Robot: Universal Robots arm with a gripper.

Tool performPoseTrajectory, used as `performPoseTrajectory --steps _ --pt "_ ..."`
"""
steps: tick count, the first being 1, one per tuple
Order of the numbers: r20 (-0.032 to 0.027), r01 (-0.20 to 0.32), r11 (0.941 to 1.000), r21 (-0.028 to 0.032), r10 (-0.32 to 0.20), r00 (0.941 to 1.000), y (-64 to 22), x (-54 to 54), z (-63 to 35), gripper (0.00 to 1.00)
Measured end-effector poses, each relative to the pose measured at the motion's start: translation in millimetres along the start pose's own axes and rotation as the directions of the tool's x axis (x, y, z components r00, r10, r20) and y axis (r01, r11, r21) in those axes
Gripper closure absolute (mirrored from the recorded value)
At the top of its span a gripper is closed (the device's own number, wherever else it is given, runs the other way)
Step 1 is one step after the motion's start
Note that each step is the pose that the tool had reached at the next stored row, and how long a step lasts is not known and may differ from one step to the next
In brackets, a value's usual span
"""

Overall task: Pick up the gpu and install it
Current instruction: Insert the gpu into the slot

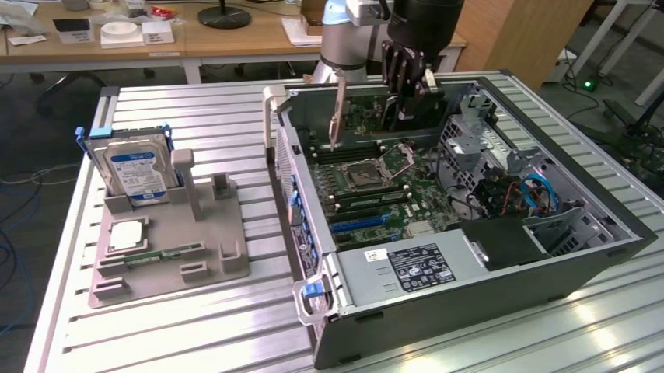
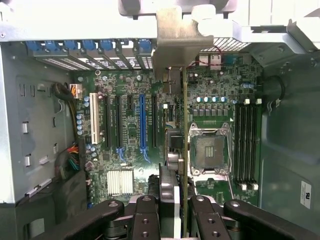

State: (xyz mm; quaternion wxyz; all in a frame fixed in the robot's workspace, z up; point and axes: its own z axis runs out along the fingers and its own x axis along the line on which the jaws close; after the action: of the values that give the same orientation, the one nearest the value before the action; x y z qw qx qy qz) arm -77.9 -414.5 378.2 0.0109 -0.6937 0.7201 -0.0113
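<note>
One gpu [image 2: 184, 125] in jaws, on edge, bracket [image 2: 175, 40] seemingly facing case wall [image 2: 100, 61]

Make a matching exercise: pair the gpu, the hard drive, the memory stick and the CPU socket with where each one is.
1 gpu
2 hard drive
3 memory stick
4 CPU socket

A lying flat on the grey holder
B on the motherboard inside the case
C held in the pincer above the open case
D standing upright in the grey holder

Pairs: 1-C, 2-D, 3-A, 4-B
</note>
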Motion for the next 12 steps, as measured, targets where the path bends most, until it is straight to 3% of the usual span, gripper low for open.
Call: performPoseTrajectory --steps 12 --pt "0.0000 0.000 1.0000 0.0000 0.000 1.0000 0.2 0.0 6.3 0.72"
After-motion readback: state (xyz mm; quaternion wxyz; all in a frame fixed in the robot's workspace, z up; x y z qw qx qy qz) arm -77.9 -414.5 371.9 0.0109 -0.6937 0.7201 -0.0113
